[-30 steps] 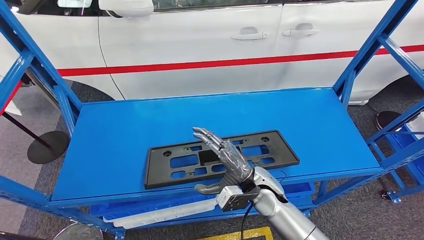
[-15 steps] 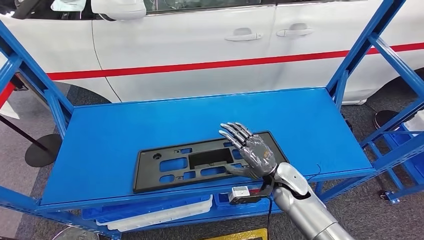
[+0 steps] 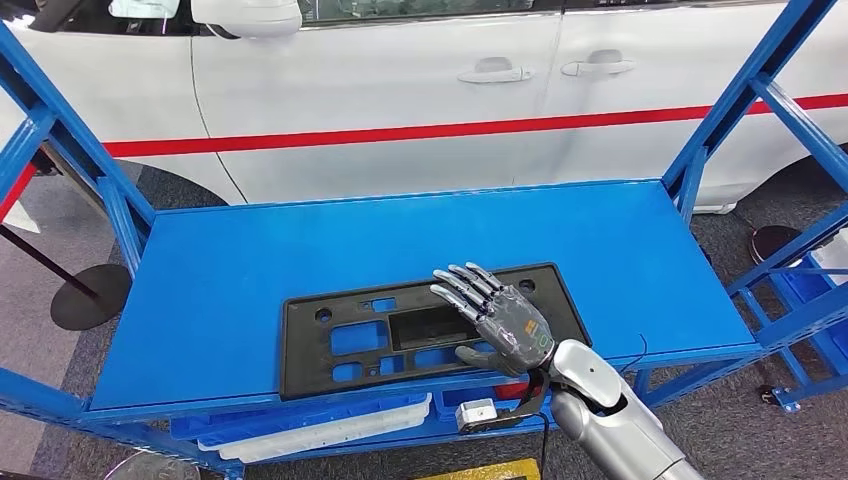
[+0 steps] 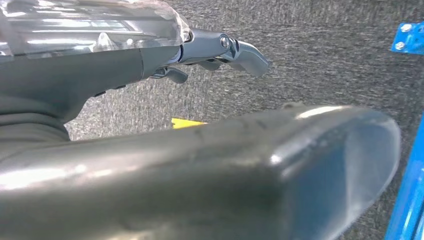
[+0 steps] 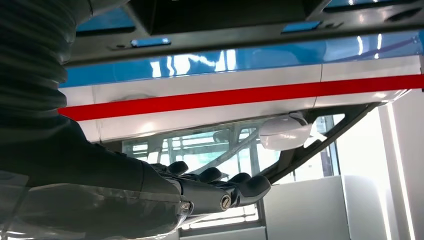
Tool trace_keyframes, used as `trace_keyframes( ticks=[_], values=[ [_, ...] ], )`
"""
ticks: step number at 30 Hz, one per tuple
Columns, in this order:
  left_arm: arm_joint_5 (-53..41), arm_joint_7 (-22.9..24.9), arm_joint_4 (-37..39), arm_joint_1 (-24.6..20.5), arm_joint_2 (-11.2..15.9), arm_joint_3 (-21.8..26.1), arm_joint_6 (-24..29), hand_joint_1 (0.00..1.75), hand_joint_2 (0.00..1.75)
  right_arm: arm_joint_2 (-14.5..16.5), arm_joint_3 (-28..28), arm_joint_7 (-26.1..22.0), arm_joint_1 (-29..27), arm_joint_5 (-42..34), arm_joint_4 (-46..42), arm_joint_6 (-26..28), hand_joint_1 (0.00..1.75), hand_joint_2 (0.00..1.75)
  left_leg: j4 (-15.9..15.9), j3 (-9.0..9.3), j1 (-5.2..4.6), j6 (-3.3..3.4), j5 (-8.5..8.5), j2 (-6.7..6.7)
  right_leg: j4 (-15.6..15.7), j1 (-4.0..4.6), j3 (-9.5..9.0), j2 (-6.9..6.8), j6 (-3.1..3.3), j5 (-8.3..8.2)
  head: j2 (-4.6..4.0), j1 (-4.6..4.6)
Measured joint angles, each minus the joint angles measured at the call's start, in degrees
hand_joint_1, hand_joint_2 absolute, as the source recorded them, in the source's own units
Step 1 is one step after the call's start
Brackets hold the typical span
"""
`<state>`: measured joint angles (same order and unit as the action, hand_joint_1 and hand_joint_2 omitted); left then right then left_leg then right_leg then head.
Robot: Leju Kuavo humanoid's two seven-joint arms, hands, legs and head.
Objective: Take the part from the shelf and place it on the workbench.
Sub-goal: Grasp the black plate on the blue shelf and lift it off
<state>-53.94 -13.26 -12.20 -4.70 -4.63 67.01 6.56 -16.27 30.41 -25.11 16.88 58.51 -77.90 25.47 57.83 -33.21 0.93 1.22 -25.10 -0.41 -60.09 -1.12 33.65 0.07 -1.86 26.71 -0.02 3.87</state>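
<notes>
Right hand (image 3: 505,322) spread above part (image 3: 345,338) — near shelf (image 3: 250,260) front edge.

1. The part (image 3: 425,328) is tipped up on the shelf (image 3: 250,260), near its front edge.
2. The right hand (image 3: 500,318) is above the right end of the part.
3. A car (image 3: 400,90) stands behind the shelf.
4. Trays (image 3: 310,425) lie on the level below.

Black part (image 3: 420,327), blue shelf (image 3: 250,260), red-striped white car (image 3: 400,90).
</notes>
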Motion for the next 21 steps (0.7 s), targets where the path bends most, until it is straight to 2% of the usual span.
trace_keyframes(
  ticks=[1, 3, 5, 6, 7, 9, 10, 11, 12, 14, 15, 16, 19, 21],
  values=[
    [0.01, -0.04, 0.00, -0.01, -0.01, 0.00, 0.01, 0.00, 0.00, -0.07, -0.06, -0.22, 0.01, -1.41, -0.06, -0.49, 0.00, 1.75, 0.02, 0.02, -0.04, -0.33, -0.03, -0.01, 1.93, 0.15, -0.85, 0.05, 0.20, -0.51, 0.00, 0.00],
    [0.02, -0.12, 0.00, 0.00, 0.00, 0.01, 0.07, 0.00, 0.00, -0.16, -0.59, -1.60, -0.04, -6.89, -0.09, -1.54, 0.00, 1.75, -0.10, 0.01, -0.04, -1.10, 0.03, -0.02, 2.54, 0.52, -0.92, 0.16, 0.80, -0.50, 0.00, 0.00],
    [0.01, -0.21, 0.00, 0.04, 0.00, 0.02, 0.18, 0.00, 0.00, -0.14, -1.89, -4.18, -0.09, -14.51, -0.25, -2.09, 0.00, 1.75, 0.43, -0.19, 0.05, -1.72, -0.48, 0.01, 2.89, 0.35, -1.08, 0.10, 1.57, -0.73, 0.00, 0.00],
    [0.00, -0.30, 0.00, 0.04, -0.01, 0.03, 0.23, 0.00, 0.00, -0.02, -2.80, -5.89, -0.11, -18.94, -0.48, -2.50, 0.00, 1.75, 2.01, -0.84, 0.07, -1.91, -1.52, 0.03, 3.13, 0.28, -1.21, 0.02, 1.99, -0.86, 0.00, 0.00],
    [-0.02, -0.41, 0.00, 0.05, -0.02, 0.03, 0.27, 0.00, 0.00, 0.20, -3.84, -7.61, -0.22, -23.71, -0.85, -3.26, 0.00, 1.75, 4.89, -2.12, 0.10, -2.03, -3.20, 0.06, 3.31, 0.26, -1.34, -0.10, 2.36, -0.92, 0.00, 0.00],
    [-0.14, -0.64, 0.00, 0.19, -0.05, 0.04, 0.30, 0.00, 0.00, 1.16, -6.28, -9.96, -0.75, -34.17, -1.98, -6.39, 0.00, 1.75, 13.05, -5.81, 0.12, -2.18, -7.03, 0.09, 3.29, 0.63, -1.39, -0.26, 2.82, -0.82, 0.00, 0.00],
    [-0.22, -0.73, 0.00, 0.30, -0.06, 0.04, 0.28, 0.00, 0.00, 1.79, -7.45, -10.33, -1.14, -39.26, -2.73, -8.88, 0.00, 1.75, 16.19, -7.28, 0.13, -2.21, -8.05, 0.09, 3.24, 0.81, -1.41, -0.29, 2.94, -0.77, 0.00, 0.00],
    [-0.35, -0.80, 0.00, 0.39, -0.07, 0.04, 0.27, 0.00, 0.00, 2.48, -8.53, -10.42, -1.50, -44.33, -3.63, -12.13, 0.00, 1.75, 17.31, -7.80, 0.12, -2.17, -7.95, 0.09, 3.16, 0.95, -1.43, -0.27, 3.02, -0.71, 0.00, 0.01],
    [-0.48, -0.84, 0.00, 0.43, -0.07, 0.04, 0.26, 0.00, 0.00, 3.09, -9.43, -10.40, -1.75, -49.43, -4.67, -16.18, 0.00, 1.75, 15.86, -7.11, 0.10, -2.03, -6.67, 0.09, 3.06, 1.06, -1.49, -0.22, 3.06, -0.63, 0.00, 0.00],
    [-0.71, -0.87, 0.00, 0.39, -0.04, 0.04, 0.20, 0.00, 0.00, 4.14, -10.94, -10.25, -1.91, -57.60, -6.72, -23.69, 0.00, 1.75, 8.01, -3.30, 0.00, -1.46, -2.80, 0.12, 2.83, 1.21, -1.66, -0.11, 2.96, -0.40, 0.00, 0.00],
    [-0.77, -0.89, 0.00, 0.34, -0.03, 0.05, 0.16, 0.00, 0.00, 4.53, -11.54, -10.16, -1.88, -60.20, -7.56, -26.22, 0.00, 1.75, 4.19, -1.45, -0.10, -1.16, -1.45, 0.13, 2.65, 1.34, -1.68, -0.06, 2.81, -0.25, 0.00, -0.01],
    [-0.81, -0.91, 0.00, 0.29, -0.02, 0.05, 0.14, 0.00, 0.00, 4.82, -12.01, -10.10, -1.87, -61.54, -8.20, -27.53, 0.00, 1.75, 1.78, -0.29, -0.20, -0.92, -0.80, 0.13, 2.53, 1.44, -1.65, -0.05, 2.60, -0.14, 0.00, -0.01],
    [-0.85, -0.93, 0.00, 0.34, -0.03, 0.05, 0.11, 0.00, 0.00, 5.39, -13.00, -10.05, -1.90, -62.66, -9.56, -28.59, 0.00, 1.75, 0.39, 0.27, -0.33, -0.32, -0.61, 0.05, 2.46, 1.45, -1.53, -0.05, 1.77, -0.01, 0.00, -0.01],
    [-0.85, -0.94, 0.00, 0.37, -0.07, 0.07, 0.11, 0.00, 0.00, 5.59, -13.52, -10.05, -1.87, -62.81, -10.21, -28.84, 0.00, 1.75, -0.18, 0.46, -0.18, 0.29, -0.27, 0.07, 1.05, 1.27, -0.97, -0.02, 1.07, 1.16, 0.00, -0.01]
  ],
)
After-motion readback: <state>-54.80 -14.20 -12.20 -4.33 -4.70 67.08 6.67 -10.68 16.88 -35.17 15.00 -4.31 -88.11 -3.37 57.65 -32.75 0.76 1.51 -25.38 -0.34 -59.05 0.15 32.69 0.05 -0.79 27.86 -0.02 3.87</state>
